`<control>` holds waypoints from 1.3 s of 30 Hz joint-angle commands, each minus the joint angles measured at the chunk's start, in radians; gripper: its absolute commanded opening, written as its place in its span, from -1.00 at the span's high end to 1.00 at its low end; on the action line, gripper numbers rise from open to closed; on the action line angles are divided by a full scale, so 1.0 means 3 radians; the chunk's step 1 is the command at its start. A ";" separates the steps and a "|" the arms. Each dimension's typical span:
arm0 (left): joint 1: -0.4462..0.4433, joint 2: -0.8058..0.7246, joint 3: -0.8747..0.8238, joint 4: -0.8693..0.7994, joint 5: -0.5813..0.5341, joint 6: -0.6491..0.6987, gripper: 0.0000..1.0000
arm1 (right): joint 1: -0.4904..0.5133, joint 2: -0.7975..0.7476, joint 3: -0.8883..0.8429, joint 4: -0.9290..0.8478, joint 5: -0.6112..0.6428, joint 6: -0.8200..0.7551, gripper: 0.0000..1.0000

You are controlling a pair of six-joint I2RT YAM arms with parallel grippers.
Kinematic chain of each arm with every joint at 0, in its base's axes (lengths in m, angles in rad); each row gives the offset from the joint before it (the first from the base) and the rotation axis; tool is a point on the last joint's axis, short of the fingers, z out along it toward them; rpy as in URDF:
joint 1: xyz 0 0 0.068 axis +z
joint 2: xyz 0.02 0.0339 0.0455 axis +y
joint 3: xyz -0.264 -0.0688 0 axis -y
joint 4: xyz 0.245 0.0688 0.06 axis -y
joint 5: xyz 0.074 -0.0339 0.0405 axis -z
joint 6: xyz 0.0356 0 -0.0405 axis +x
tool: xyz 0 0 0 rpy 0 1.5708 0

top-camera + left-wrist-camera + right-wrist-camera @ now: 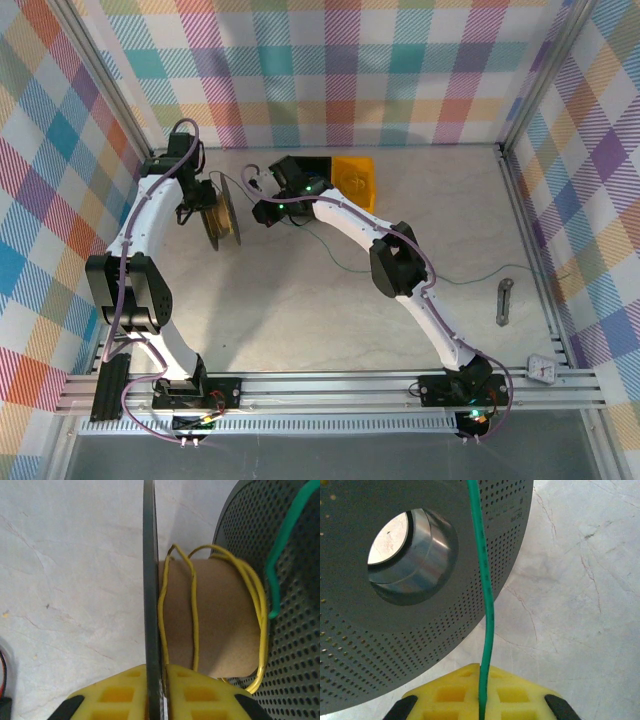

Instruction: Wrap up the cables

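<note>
The left hand (156,690) is closed on the spool (222,215): its yellow fingers (120,692) press on either side of one thin black flange, seen edge-on in the left wrist view. The spool stands on its flange edges at the far left of the table (300,330), just in front of the left arm's wrist.

The yellow cable (194,615) is looped loosely around the brown core (220,620), a few strands near the gripped flange and a few against the other, perforated flange (295,660). The green cable (282,545) crosses the face of that perforated flange.

The right hand (481,690) is closed on the green cable, pinching it between its yellow fingers just beside the spool's outer, perforated face, near the metal hub (405,555). From the fingers the cable runs straight up across that face. In the top view the rest of the green cable trails over the table to the right, passing under the right arm toward a grey tool (503,301).

An orange box (357,178) sits at the back of the table, behind the right hand. A small white timer (543,368) lies at the near right corner.
</note>
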 commanded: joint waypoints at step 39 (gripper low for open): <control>-0.0004 -0.0082 -0.0420 0.0756 0.0176 -0.0336 -0.05 | 0.0056 -0.0118 0.0103 -0.0070 -0.0014 -0.0099 1.00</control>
